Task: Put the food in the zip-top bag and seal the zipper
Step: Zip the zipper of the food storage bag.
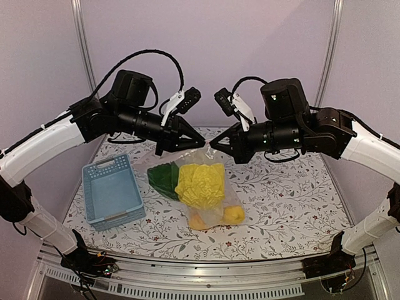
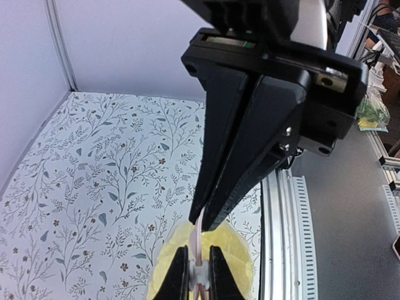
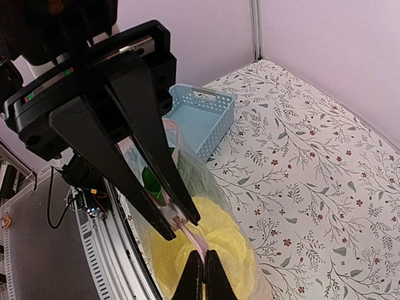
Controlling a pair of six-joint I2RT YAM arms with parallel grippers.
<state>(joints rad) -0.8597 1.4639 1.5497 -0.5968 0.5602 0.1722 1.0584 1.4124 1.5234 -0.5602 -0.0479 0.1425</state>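
The zip-top bag (image 1: 232, 190) lies mid-table, just right of the blue basket (image 1: 114, 194). It holds the napa cabbage (image 1: 200, 184), bok choy (image 1: 164, 177), yellow fruit (image 1: 234, 214) and orange fruit (image 1: 197, 220). The left gripper (image 1: 201, 142) and right gripper (image 1: 212, 144) meet tip to tip above its far edge, each clamped tight on the zipper (image 3: 187, 228) (a thin pinkish band), holding it up.

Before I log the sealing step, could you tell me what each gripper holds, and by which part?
The left gripper and the right gripper both pinch the bag by its mouth edge, tips nearly meeting.
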